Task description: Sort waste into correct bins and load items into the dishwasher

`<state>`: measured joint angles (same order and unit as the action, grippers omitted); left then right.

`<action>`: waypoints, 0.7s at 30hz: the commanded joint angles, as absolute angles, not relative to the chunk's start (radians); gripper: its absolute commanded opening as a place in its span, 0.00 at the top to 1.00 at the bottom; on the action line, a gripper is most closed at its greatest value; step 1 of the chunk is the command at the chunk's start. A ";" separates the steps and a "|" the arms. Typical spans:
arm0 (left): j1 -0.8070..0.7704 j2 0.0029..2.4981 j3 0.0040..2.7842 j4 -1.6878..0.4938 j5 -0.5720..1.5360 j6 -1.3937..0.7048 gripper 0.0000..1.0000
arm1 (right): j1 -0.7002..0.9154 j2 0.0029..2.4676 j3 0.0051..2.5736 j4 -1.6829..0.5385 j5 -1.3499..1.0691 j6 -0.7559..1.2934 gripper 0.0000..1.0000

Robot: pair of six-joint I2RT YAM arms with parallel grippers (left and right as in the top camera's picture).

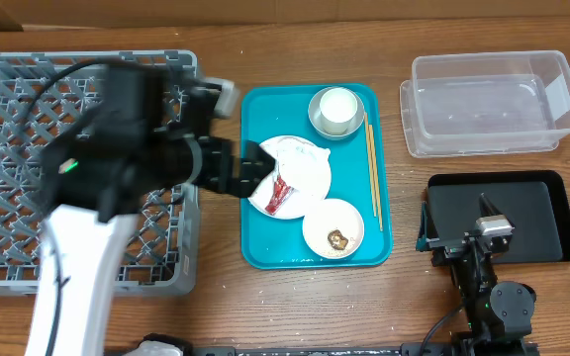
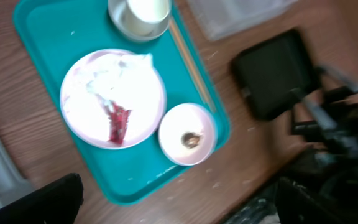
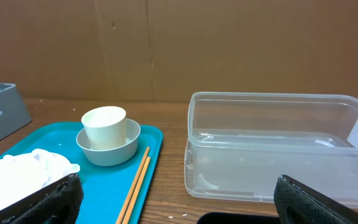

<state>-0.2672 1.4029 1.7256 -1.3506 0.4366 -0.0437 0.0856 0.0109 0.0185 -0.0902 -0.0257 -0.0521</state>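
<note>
A: Step?
B: Waste first. Left gripper (image 1: 252,166) spread, empty, above the plate (image 1: 310,168). Red wrapper (image 1: 281,193) just beyond its tips.
A: Next?
B: Probably descend, pinch wrapper, bin it. Right gripper (image 3: 179,202) spread, empty.

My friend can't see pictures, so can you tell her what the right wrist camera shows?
A white cup sits inside a grey bowl on a teal tray, with wooden chopsticks lying just to the bowl's right. A crumpled white napkin lies at lower left, and a clear plastic tub stands on the wooden table to the right.
</note>
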 commanded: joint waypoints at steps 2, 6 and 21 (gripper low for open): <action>-0.381 1.493 1.770 -1.341 0.155 -0.068 0.00 | 0.091 0.003 0.008 -0.084 -0.019 -0.053 0.00; -0.393 1.567 1.770 -1.285 0.162 -0.116 0.00 | 0.091 0.003 0.008 -0.084 -0.019 -0.053 0.00; -0.391 1.770 1.771 -1.274 0.317 -0.253 0.00 | 0.091 0.003 0.008 -0.084 -0.019 -0.053 0.00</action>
